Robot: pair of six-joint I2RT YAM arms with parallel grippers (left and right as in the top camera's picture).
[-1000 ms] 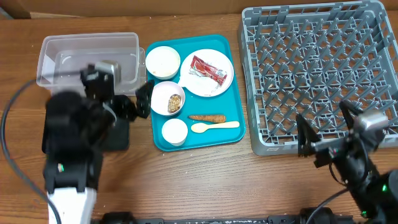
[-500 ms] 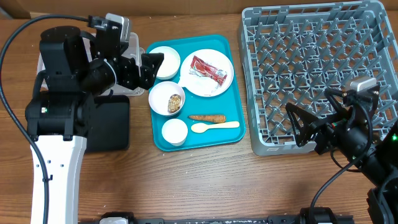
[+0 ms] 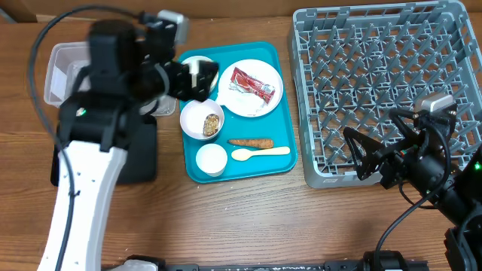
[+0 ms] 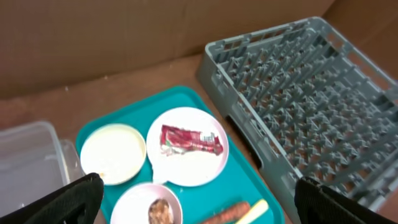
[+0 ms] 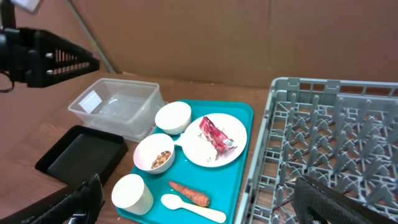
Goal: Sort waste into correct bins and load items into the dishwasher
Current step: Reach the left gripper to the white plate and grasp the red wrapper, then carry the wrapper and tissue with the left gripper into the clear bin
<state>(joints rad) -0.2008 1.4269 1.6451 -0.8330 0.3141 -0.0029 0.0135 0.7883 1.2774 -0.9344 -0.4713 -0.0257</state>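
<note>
Overhead shows the left gripper (image 3: pixel 199 81) swung across within the last second: it sat high by the black tray (image 3: pixel 139 150), and now hangs over the 10 o'clock corner of the teal tray (image 3: pixel 290 162), above the empty bowl (image 4: pixel 113 152). The right gripper (image 3: pixel 360 156) has barely shifted in the last half second and waits at the 6 o'clock edge of the dish rack (image 3: pixel 376 75). That reads as the left arm closing in on a first pick. Nothing looks sorted yet, and no dish stands in the rack

Left wrist view has its fingers (image 4: pixel 74 196) spread wide at the two lower corners, holding nothing. The right gripper's fingers are likewise parted and bare in its own view

From the left gripper, the red-and-white wrapper (image 3: pixel 253 83) lies on the plate (image 3: pixel 260 105) at 3 o'clock, near but not touched. The bowl with the brown lump (image 3: pixel 190 117) sits just at 6 o'clock, with the carrot stick (image 3: pixel 251 142) and spoon further toward 5 o'clock. The clear tub (image 3: pixel 60 64) lies at 9 o'clock, partly hidden by the arm
</note>
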